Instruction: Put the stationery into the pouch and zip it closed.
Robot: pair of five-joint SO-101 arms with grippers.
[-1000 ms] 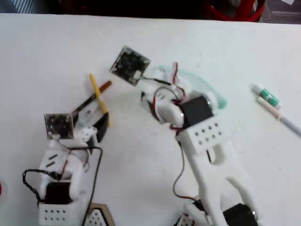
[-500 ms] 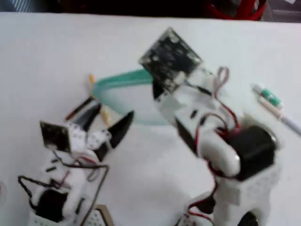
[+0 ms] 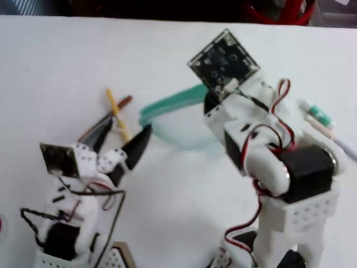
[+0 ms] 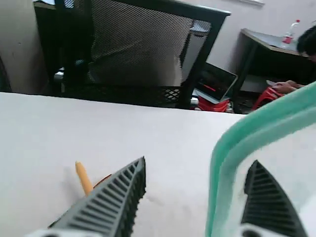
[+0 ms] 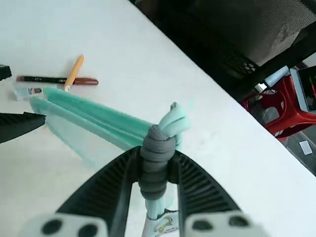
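My right gripper (image 5: 155, 158) is shut on the grey and teal loop at one end of the pouch (image 5: 94, 116), holding it off the table. In the high view the pouch (image 3: 173, 106), clear with a teal zip band, hangs from that gripper (image 3: 211, 103) towards my left gripper (image 3: 129, 124). The left gripper (image 4: 197, 163) stands open, and the pouch's teal edge (image 4: 232, 143) rises close by one finger. A yellow pencil (image 3: 116, 111) lies crossed over a dark pen (image 3: 92, 129) just beyond the left fingers. These also appear in the right wrist view: yellow pencil (image 5: 74, 71), dark pen (image 5: 57, 80).
A green and white marker (image 3: 316, 113) and a pale pen (image 3: 326, 133) lie near the table's right edge, beside the right arm. A red chair base (image 5: 284, 106) stands past the far table edge. White tabletop (image 3: 50, 67) stretches to the far left.
The right arm has lifted the pouch off the table and swung it out towards the left arm. The left gripper has opened, now facing the pouch's free end.
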